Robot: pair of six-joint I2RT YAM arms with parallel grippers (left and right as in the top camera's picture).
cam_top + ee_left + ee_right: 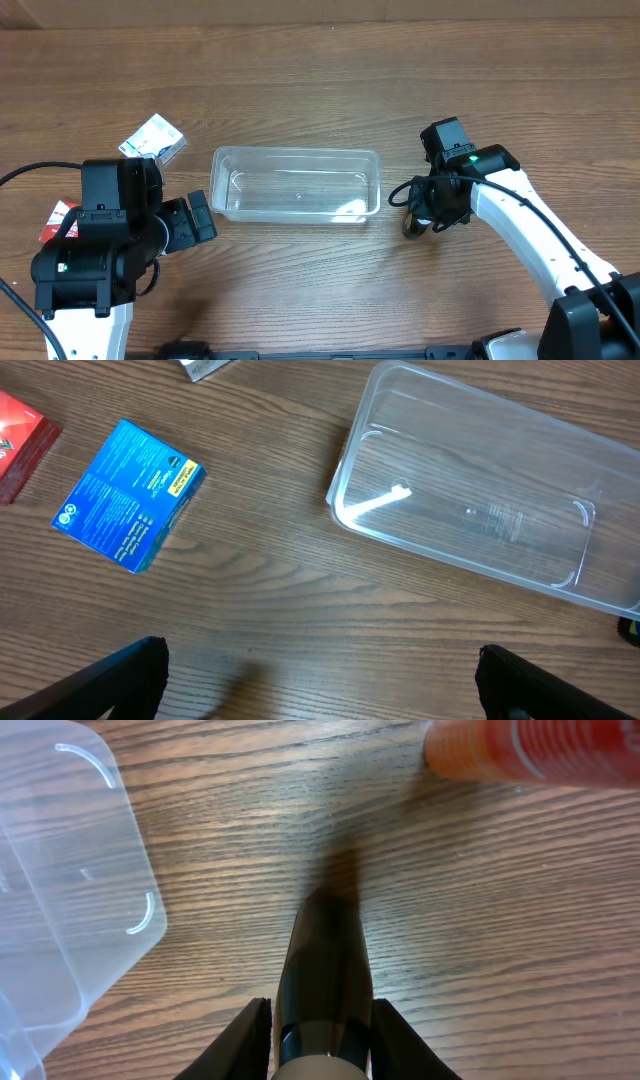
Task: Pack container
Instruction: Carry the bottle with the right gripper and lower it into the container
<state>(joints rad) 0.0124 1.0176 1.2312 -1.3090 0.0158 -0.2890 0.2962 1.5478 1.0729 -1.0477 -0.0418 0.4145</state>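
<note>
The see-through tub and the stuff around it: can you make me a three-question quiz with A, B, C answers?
1. Where is the blue box? A inside the container; B on the table, outside it; C hanging in the air.
2. What colour is the bottle between the right gripper's fingers? A dark; B white; C green.
3. What is in the container? A nothing; B two boxes; C water.
Answers: 1 B, it lies flat on the wood, apart from the container. 2 A, the right wrist view shows it nearly black. 3 A, the wood shows through its bare floor.
</note>
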